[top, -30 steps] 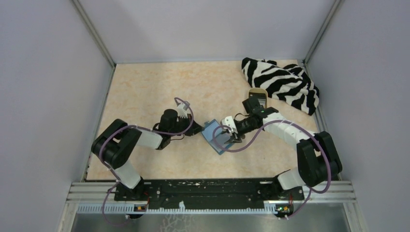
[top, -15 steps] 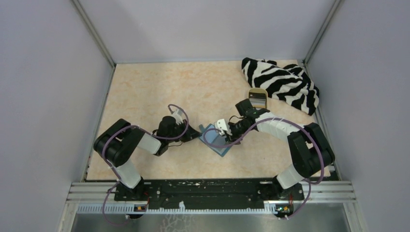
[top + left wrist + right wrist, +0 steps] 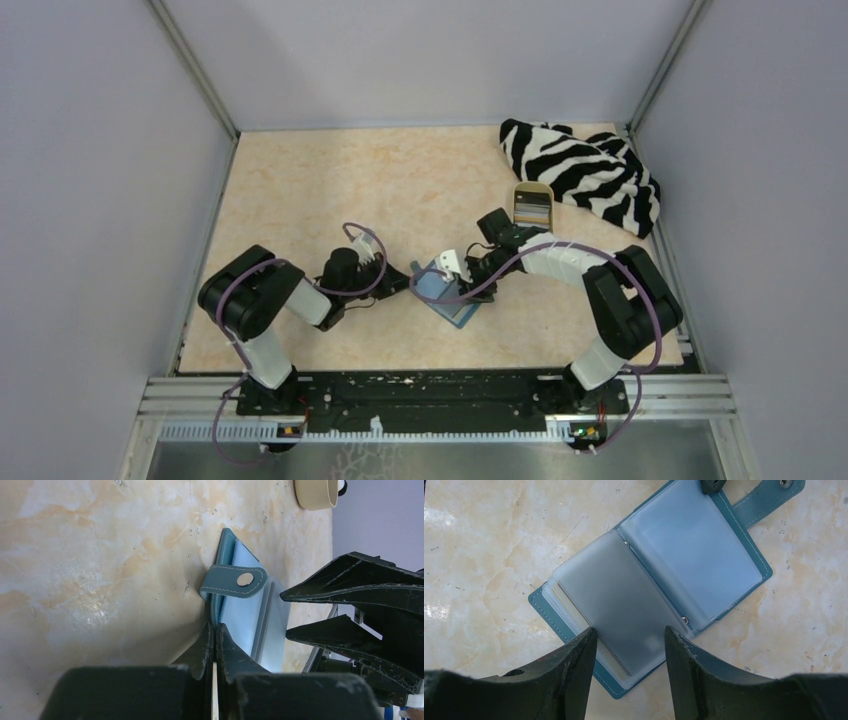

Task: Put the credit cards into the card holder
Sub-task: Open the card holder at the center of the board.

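Card holder [image 3: 447,292], teal and opened flat like a booklet, lay just below the centre of the overhead frame on the marbled tan table [image 3: 300,180]. The right wrist view showed its frosted plastic sleeves [image 3: 624,600] spread across both covers, with the snap strap [image 3: 769,500] sticking out at the upper right of that frame. The right gripper [image 3: 629,665] hung over the lower-left sleeves, its fingers spread wide with nothing held between them. The left gripper [image 3: 214,642] reached in from the left of the overhead frame with its fingers pressed together. Their tips met the holder's edge just below the strap. Whether they pinched the cover could not be told. A tan oval tray [image 3: 533,185] stood to the upper right of the holder, apart from it, its contents too small to make out. A zebra-striped cloth [image 3: 580,170] lay bunched in the upper right corner of the table, just beyond the tray.
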Robot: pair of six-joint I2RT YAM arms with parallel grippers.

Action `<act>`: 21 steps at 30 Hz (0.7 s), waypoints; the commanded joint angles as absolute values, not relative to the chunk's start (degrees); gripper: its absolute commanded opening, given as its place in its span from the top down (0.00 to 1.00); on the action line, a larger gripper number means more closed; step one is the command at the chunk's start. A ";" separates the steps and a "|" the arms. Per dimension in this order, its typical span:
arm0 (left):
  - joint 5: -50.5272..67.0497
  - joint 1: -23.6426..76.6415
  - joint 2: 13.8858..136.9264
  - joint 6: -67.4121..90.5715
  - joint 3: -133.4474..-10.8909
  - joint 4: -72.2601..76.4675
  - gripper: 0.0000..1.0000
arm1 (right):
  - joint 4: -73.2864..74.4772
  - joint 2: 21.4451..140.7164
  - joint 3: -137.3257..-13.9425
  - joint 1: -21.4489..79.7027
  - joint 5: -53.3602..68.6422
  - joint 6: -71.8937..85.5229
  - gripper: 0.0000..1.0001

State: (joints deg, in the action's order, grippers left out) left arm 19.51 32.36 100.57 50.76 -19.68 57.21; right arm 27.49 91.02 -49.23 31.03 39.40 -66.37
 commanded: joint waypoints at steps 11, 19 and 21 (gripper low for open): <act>24.74 32.78 103.81 51.15 -18.51 64.83 1.00 | 22.26 91.88 -52.76 33.47 38.37 -54.27 0.53; 26.16 32.87 104.82 51.57 -18.33 67.20 1.00 | 22.91 92.62 -53.65 33.48 37.74 -52.96 0.47; 26.41 32.95 104.80 51.59 -18.29 67.47 1.00 | 22.03 92.59 -53.29 33.49 36.80 -52.29 0.48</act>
